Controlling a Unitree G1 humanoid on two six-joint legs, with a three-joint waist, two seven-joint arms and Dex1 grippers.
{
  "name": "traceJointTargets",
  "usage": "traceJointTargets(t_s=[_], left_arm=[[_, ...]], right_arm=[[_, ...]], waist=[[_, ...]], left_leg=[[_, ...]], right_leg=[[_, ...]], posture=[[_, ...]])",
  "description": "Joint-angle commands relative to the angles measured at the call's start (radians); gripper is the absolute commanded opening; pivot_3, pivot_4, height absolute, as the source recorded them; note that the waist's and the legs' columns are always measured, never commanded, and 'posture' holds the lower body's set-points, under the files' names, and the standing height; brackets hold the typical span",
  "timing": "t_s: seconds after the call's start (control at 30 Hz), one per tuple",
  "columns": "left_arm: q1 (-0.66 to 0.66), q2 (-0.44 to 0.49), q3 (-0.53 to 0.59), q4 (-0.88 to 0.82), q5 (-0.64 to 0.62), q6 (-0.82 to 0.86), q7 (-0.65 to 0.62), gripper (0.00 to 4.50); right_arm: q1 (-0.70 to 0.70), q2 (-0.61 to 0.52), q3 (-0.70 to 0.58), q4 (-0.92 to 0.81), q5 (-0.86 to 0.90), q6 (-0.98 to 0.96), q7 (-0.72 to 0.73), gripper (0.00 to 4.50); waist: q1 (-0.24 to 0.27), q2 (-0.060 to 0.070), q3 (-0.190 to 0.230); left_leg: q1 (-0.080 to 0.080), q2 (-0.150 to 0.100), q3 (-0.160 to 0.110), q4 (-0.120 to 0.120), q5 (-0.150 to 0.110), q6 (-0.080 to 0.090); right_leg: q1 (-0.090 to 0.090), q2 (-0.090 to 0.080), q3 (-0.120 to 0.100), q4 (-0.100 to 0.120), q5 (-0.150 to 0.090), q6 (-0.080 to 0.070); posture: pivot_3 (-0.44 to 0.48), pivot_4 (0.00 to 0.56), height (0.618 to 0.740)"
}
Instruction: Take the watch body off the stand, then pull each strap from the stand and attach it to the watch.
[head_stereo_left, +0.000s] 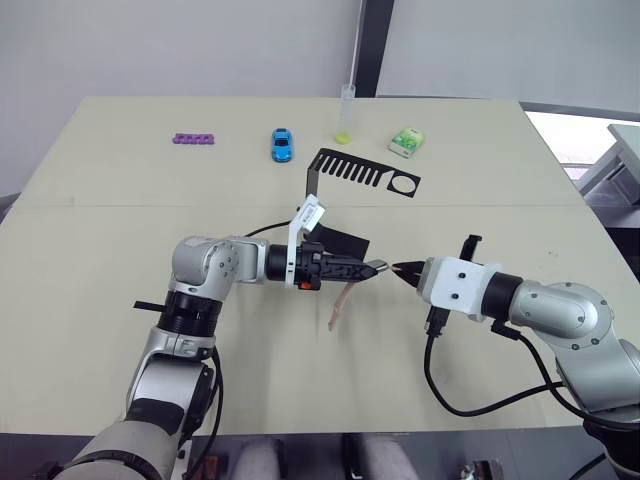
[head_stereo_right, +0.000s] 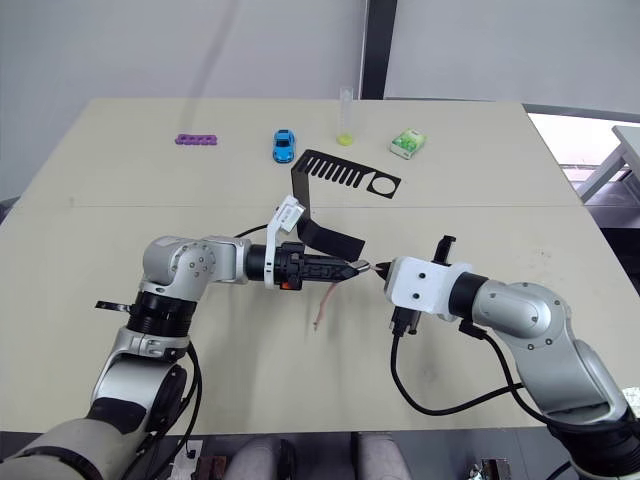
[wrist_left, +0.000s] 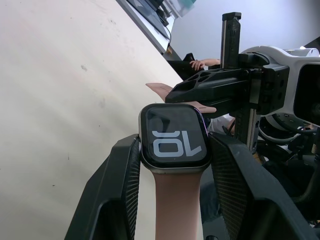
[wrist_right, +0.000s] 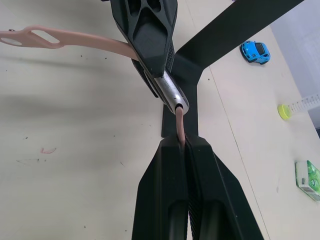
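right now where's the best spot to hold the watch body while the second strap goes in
By its two long side edges, as the left gripper holds the watch body: fingers flank the case, leaving both strap ends free. One strap already hangs from one end; the other end faces the right gripper, which pinches the second strap and should come straight at that open end.

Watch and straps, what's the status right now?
Left gripper shut on watch body, one strap attached. Right gripper shut on second strap, at the case. Nothing between.
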Motion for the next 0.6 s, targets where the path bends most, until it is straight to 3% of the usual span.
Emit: traceJointTargets(t_s=[0.03,0.6], left_arm=[[-0.032,-0.022,-0.015,-0.042,-0.04,-0.001,-0.017,1.6],[-0.029,-0.042,-0.008,-0.054,-0.045,-0.008,0.009,1.6]], right_arm=[[-0.024,0.004,-0.007,-0.02,0.0,0.002,-0.01,0.0],[-0.046,0.011,-0.007,-0.022,0.009,0.038,-0.011,0.0]], waist=[[0.0,0.0,0.0],[0.0,0.0,0.0]], left_leg=[[0.0,0.0,0.0,0.0,0.0,0.0],[0.0,0.0,0.0,0.0,0.0,0.0]], right_leg=[[0.0,0.0,0.0,0.0,0.0,0.0],[0.0,0.0,0.0,0.0,0.0,0.0]], posture=[[0.0,0.15,0.74],[0.0,0.15,0.74]])
